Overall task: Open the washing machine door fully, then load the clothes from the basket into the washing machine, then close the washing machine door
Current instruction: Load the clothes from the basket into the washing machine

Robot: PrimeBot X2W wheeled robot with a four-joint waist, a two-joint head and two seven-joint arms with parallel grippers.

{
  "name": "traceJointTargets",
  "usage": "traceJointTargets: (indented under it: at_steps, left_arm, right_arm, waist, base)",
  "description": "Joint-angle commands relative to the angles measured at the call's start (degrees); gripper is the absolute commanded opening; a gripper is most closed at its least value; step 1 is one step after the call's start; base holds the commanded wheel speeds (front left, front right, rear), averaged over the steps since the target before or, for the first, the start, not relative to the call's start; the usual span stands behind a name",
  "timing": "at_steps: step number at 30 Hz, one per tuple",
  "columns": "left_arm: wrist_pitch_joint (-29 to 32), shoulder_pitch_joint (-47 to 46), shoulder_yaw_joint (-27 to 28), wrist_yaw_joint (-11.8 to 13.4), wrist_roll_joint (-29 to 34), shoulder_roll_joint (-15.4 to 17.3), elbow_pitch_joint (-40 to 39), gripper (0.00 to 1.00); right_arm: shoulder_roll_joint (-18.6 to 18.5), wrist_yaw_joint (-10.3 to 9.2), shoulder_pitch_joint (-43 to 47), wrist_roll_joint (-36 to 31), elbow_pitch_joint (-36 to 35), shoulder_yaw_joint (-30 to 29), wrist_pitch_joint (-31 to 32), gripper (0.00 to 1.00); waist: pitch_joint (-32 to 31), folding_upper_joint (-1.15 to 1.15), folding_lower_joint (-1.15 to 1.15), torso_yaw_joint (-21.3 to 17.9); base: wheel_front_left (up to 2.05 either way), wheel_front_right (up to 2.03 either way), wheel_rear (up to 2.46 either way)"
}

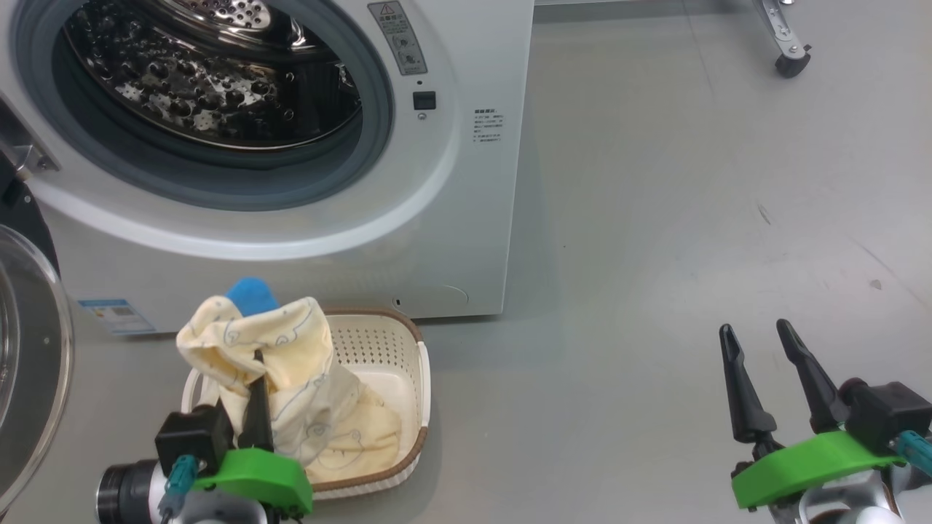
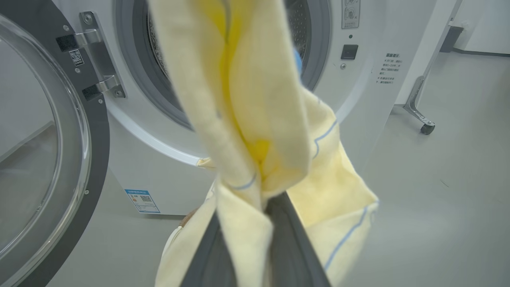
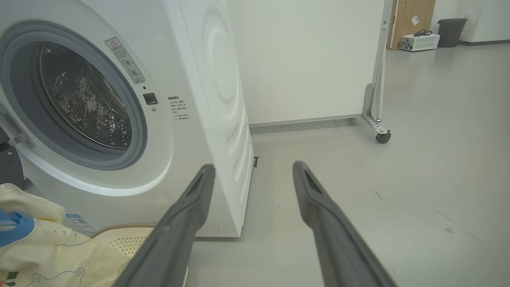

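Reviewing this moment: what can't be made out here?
- Left gripper tips: head and left wrist views, wrapped in clothes.
- Basket floor: head view, under clothes.
- Door: head view, cut off by left edge.
- Label on machine: head view, print too small.

**Around the white panel: what I have in the background**

I see a tall white panel (image 3: 303, 59) standing on the grey floor (image 3: 438, 179). At the panel's open end a metal bracket (image 3: 369, 107) runs down to a small black wheel (image 3: 383, 137) resting on the floor. Well beyond that end of the panel I make out a dark bin (image 3: 451, 32). A low white box (image 3: 420, 42) sits just beside it, and a brown door (image 3: 414, 14) stands behind the box. In front of the panel the floor carries faint scuffs and one small dark spot (image 3: 449, 230).
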Motion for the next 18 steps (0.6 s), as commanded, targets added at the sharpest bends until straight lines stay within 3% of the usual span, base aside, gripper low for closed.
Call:
traceJointTargets:
  at_steps: [1, 18]
  left_arm:
    - [-0.63, -2.14, 1.89, 0.33, -0.14, 1.24, -1.85, 0.0]
    - [1.83, -8.93, 2.87, -0.46, -2.39, 1.9, 2.49, 0.0]
  right_arm:
    - [-0.48, 0.21, -1.72, 0.08, -1.99, 1.27, -0.02, 1.0]
    - [-0.48, 0.21, -3.52, 0.61, -2.08, 2.88, -0.03, 1.0]
  waist:
    - [0.0, 0.0, 0.0, 0.03]
    - [3.83, 0.0, 0.0, -1.76]
  base:
    - [0.0, 0.0, 0.0]
    - [0.0, 0.0, 0.0]
